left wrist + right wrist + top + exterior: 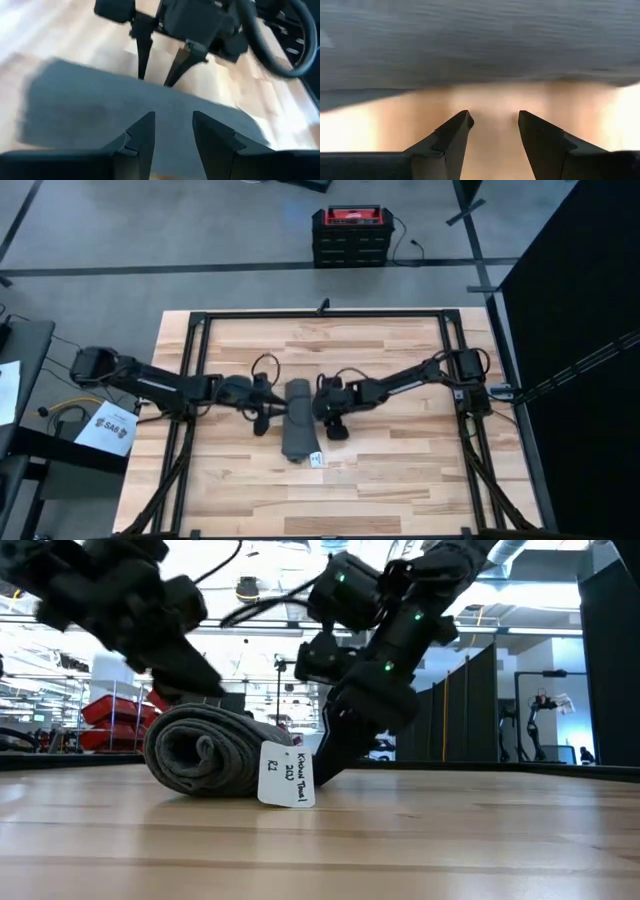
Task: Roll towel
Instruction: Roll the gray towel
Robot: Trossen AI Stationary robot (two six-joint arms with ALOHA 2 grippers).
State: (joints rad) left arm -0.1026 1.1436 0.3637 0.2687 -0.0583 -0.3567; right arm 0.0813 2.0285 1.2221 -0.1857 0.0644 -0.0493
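The towel (297,420) lies near the middle of the table (400,480) as a compact dark grey roll, its long axis running from the far side toward the near side; in the low view we see the spiral of its end (205,752) and a white tag (286,778) hanging from the near end. We judge the cloth to be soft, light and limp, with a matte surface that should not slip in the fingers, but with layers that can slacken and spring open if they are released unevenly. A hold is therefore best taken across the whole roll from both long sides, or on the loose outer edge, not at the tag. The left gripper (262,416) stands just beside the roll on one side; in its wrist view its fingers (142,137) are parted a little above the grey cloth and hold nothing. The right gripper (330,417) stands just beside the roll on the opposite side, fingertips down near the table in the low view (335,755); its wrist view shows its fingers (452,137) apart over bare wood, the towel (480,45) just ahead, nothing between them. We judge the rolling to be essentially complete, with only tidying or release left.
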